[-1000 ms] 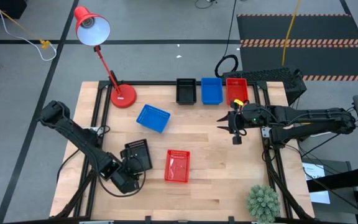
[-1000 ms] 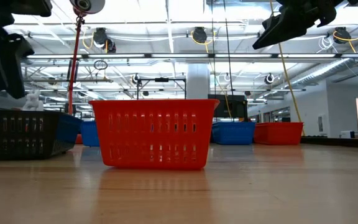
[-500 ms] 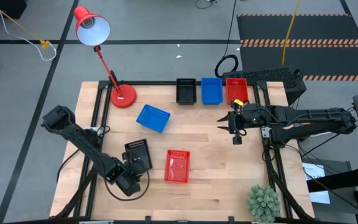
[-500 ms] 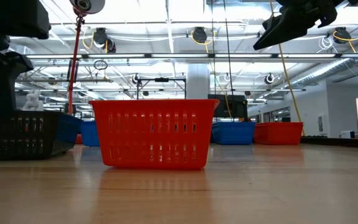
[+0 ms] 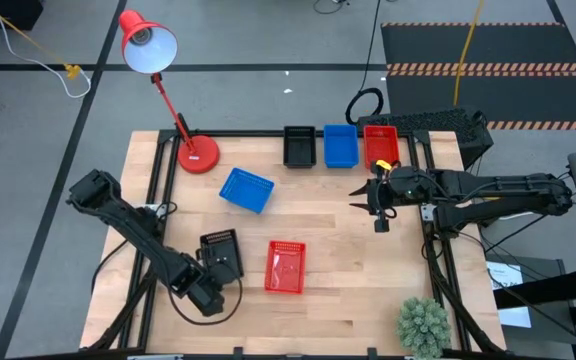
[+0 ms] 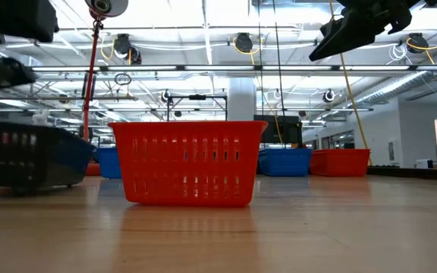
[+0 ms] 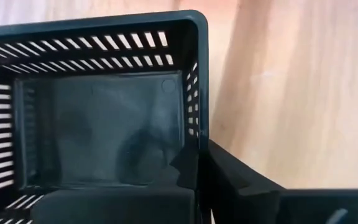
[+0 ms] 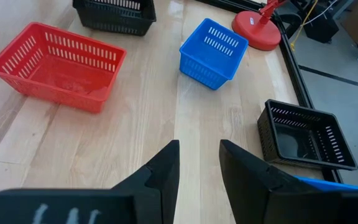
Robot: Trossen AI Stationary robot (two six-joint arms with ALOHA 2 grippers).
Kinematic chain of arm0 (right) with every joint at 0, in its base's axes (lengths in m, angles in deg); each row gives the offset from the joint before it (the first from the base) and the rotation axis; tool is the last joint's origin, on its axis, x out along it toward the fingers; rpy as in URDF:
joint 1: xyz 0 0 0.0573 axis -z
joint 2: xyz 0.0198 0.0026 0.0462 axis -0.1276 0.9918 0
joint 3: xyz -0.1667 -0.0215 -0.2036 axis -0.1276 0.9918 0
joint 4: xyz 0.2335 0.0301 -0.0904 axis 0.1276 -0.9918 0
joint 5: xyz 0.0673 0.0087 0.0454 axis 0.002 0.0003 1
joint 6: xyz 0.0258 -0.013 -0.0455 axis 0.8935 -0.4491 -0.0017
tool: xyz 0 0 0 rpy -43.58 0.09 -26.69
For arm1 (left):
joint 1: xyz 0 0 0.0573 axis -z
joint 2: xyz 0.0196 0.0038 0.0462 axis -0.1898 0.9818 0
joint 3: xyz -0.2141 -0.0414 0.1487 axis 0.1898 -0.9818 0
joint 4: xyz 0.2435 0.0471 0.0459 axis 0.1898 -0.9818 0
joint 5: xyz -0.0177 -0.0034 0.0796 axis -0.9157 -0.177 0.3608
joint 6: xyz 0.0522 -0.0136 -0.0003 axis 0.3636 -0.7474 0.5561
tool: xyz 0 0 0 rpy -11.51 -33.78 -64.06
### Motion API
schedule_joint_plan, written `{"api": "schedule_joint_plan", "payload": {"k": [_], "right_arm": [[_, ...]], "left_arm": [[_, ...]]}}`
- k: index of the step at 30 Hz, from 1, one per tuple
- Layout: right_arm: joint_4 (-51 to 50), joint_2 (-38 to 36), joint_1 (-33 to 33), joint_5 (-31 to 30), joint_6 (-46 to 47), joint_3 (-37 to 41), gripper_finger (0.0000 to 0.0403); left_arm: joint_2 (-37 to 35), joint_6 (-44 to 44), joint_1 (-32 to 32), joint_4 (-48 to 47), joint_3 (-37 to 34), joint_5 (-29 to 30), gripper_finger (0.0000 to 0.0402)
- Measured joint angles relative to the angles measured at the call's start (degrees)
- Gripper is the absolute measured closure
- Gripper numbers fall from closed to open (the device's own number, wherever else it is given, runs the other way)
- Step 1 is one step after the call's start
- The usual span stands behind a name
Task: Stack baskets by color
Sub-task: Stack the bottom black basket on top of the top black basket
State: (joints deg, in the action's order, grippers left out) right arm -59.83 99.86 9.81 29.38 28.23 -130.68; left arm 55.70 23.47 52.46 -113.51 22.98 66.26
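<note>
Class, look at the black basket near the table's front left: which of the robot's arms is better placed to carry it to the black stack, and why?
The left. Its gripper is already shut on the black basket's wall, seen up close in its wrist view. The right gripper hangs empty above the table's right side, beside the stacks.

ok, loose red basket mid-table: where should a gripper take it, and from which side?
Pinch the rim of one wall from above. The red basket sits upright and open-topped, its thin slotted walls free on all sides. The right gripper hovers nearby, open; the left gripper is shut on the black basket.

Baskets (image 5: 286, 267) — red, blue, black.
</note>
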Motion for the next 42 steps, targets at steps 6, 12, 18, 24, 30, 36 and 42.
{"api": "schedule_joint_plan", "payload": {"k": [6,12,18,24,30,36,42], "right_arm": [[-0.04,0.01,-0.01,0.09,-0.21,0.0,0.0293],[-0.4,0.02,0.01,0.2,-0.42,0.0,0.0293],[-1.09,0.02,0.0,0.2,-0.4,0.0,0.0293],[-1.98,0.02,0.01,0.2,-0.02,0.0,0.0293],[-2.81,0.01,0.0,0.17,-0.3,0.0,0.0293],[-3.98,0.02,0.05,0.02,-0.39,0.0,0.0293],[-3.33,0.02,0.05,-0.02,-1.46,0.0,0.0293]], "left_arm": [[0.0,5.98,0.02,-14.18,11.57,-3.61,0.0394],[0.0,17.0,-1.59,-27.96,26.13,4.33,0.0395],[-0.04,34.39,-7.24,-29.77,32.14,13.62,0.0395],[-0.04,52.72,-18.18,-25.0,32.54,14.69,0.0395],[-0.04,70.34,-30.42,-13.63,32.54,12.59,0.0396],[-0.04,81.63,-42.71,-3.1,32.05,6.01,0.0394],[3.26,88.87,-50.88,10.53,31.64,1.8,0.0396]]}}
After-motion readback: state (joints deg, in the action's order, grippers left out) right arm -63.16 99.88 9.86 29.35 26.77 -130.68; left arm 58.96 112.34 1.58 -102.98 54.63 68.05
